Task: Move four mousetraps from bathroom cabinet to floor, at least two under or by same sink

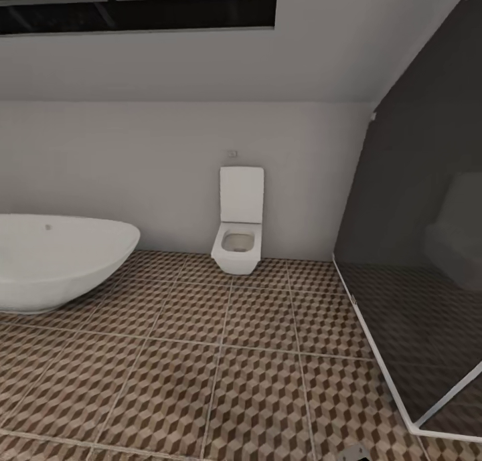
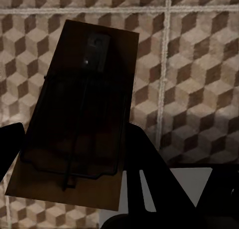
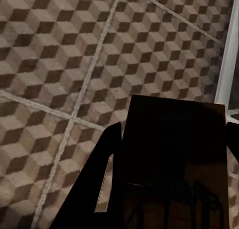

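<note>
Here, mousetrap (image 2: 74, 114) between left pincer (image 2: 74, 154) fingers (clamped).

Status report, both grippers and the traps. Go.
Left gripper shut on a flat tan wooden mousetrap. Right gripper shut on a second mousetrap. Cube-patterned tiled floor ahead; white toilet by wall.

Bathroom floor (image 1: 221, 374): square tiles in a brown, beige and cream cube pattern, with pale grout lines. Bathtub (image 1: 53, 260): plain white. Toilet (image 1: 238, 227): plain white, against a pale grey-white wall (image 1: 134, 166). Shower screen (image 1: 422, 213): dark grey, smoky panel with a white frame along its lower edge. Mousetrap at the left tool (image 2: 74, 114): tan-brown board, shadowed, with dark metal wire and a dark plate. Mousetrap at the right tool (image 3: 174, 164): dark brown, shadowed board with black wire. Tool fingers (image 3: 94, 189): black.
</note>
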You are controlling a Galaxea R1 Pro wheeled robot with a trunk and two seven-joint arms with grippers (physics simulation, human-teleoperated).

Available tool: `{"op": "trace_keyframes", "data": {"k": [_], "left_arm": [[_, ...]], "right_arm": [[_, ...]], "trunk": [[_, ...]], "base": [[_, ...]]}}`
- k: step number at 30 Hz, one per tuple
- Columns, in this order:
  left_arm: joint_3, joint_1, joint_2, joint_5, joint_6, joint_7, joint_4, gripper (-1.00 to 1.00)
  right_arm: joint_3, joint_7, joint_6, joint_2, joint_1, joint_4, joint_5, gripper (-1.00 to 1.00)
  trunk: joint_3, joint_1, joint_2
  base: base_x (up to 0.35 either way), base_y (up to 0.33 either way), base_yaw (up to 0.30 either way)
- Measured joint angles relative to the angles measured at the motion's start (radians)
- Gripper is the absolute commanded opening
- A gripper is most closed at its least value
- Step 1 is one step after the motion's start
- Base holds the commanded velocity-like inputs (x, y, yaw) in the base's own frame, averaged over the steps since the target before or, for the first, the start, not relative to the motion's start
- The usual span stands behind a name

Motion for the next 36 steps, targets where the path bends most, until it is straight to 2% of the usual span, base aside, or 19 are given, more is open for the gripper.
{"op": "trace_keyframes", "data": {"k": [6, 16, 30, 36], "left_arm": [[0.0, 0.0, 0.0, 0.0, 0.0, 0.0, -0.001, -1.0], [-0.001, 0.0, 0.0, -0.001, 0.0, -0.002, 0.0, -1.0], [-0.002, 0.0, -0.001, -0.001, 0.001, -0.002, -0.001, -1.0], [-0.002, 0.0, -0.004, 0.0, 0.001, -0.001, -0.007, -1.0]], "right_arm": [[0.0, 0.0, 0.0, 0.0, 0.0, 0.0, 0.0, -1.0], [0.0, 0.0, 0.001, -0.001, 0.0, 0.0, 0.009, -1.0], [0.0, 0.0, 0.004, -0.001, 0.0, 0.007, 0.003, -1.0], [0.0, 0.0, 0.003, -0.001, 0.0, 0.007, 0.0, -1.0]], "trunk": [[-0.003, 0.0, 0.0], [-0.003, 0.0, 0.0], [-0.003, -0.001, 0.0], [-0.003, 0.0, 0.0]], "base": [[0.0, 0.0, 0.249], [0.031, 0.0, 0.032], [0.312, 0.0, 0.0], [0.111, 0.0, 0.0]]}}
